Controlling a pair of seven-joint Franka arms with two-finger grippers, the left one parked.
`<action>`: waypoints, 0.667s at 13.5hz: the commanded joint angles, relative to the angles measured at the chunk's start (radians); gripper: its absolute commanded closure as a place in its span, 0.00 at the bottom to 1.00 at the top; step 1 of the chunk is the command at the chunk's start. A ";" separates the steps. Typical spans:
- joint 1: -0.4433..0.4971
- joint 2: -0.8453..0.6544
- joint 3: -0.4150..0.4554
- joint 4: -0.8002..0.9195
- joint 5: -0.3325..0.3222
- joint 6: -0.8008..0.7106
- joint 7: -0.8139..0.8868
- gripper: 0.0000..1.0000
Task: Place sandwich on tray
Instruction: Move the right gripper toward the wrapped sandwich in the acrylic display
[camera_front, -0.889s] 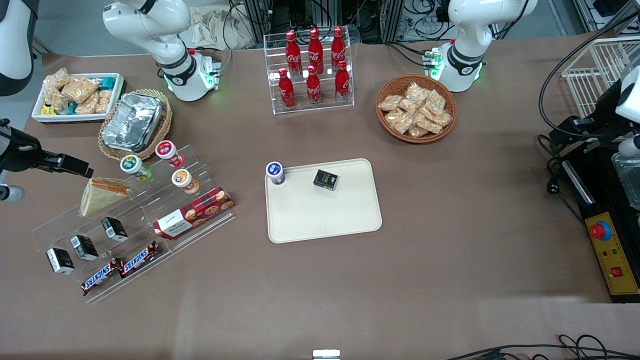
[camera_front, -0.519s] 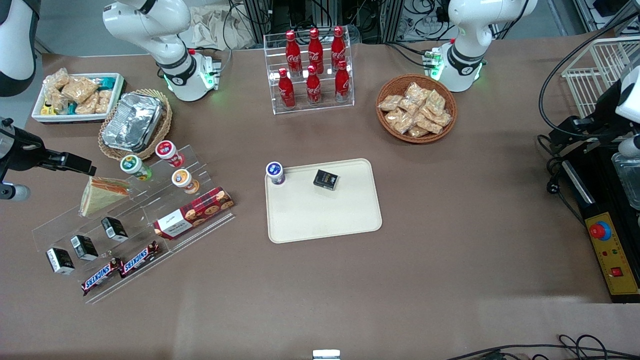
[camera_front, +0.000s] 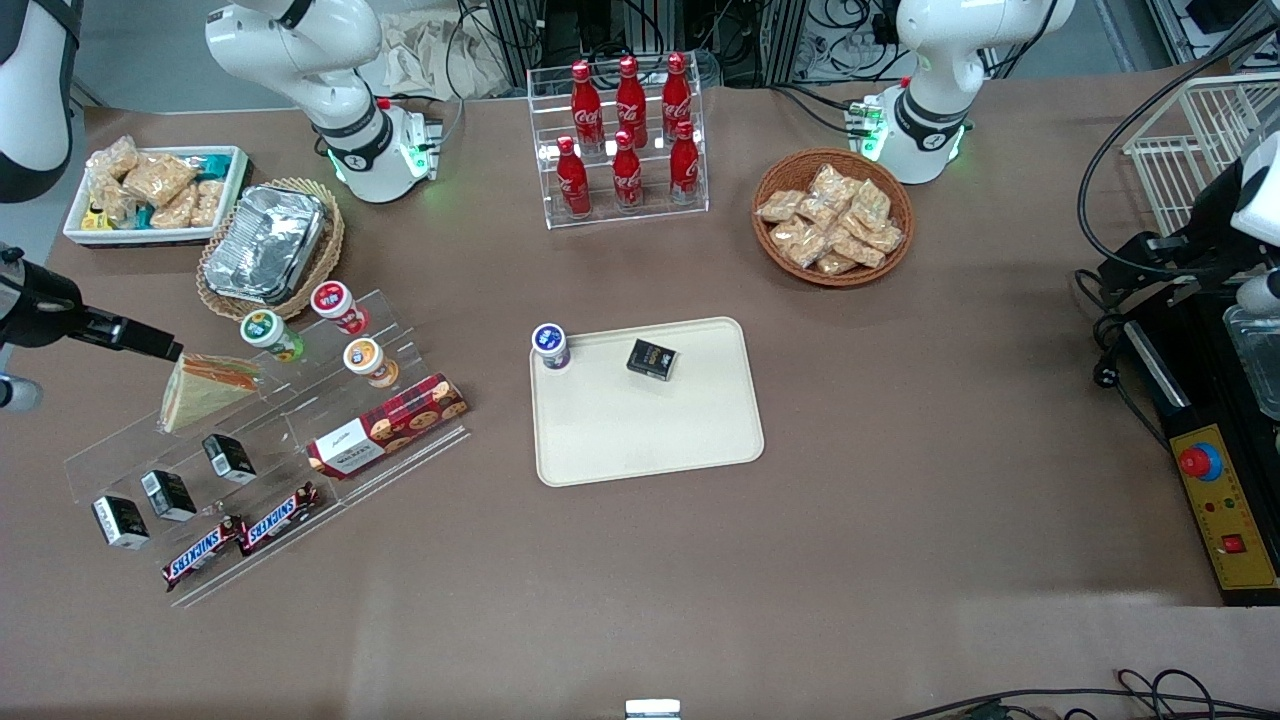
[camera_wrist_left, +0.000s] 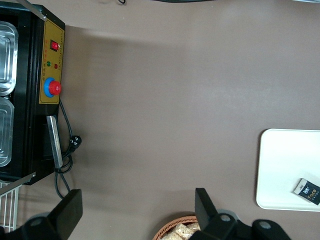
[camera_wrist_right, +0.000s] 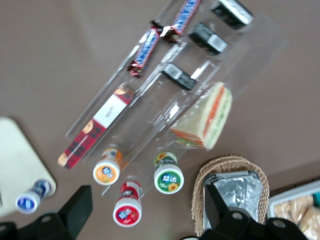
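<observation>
The right wrist view showed what the front view did not: the gripper had its jaws spread wide, empty, above the cups. In the front view it hung at the working arm's end of the table, just beside the sandwich, not touching it. The sandwich lay on the clear stand, well apart from the tray. The left wrist view showed a tray edge and one black box.

On the stand were three cups, three black boxes, two Snickers bars and one cookie box. On the tray stood one blue cup and one black box. Farther off were six cola bottles. The cups stood between sandwich and tray.
</observation>
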 joint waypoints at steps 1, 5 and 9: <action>-0.013 -0.003 -0.010 -0.001 -0.036 0.010 0.176 0.00; -0.070 0.001 -0.013 -0.043 -0.036 0.055 0.313 0.00; -0.112 -0.035 -0.015 -0.187 -0.016 0.177 0.454 0.01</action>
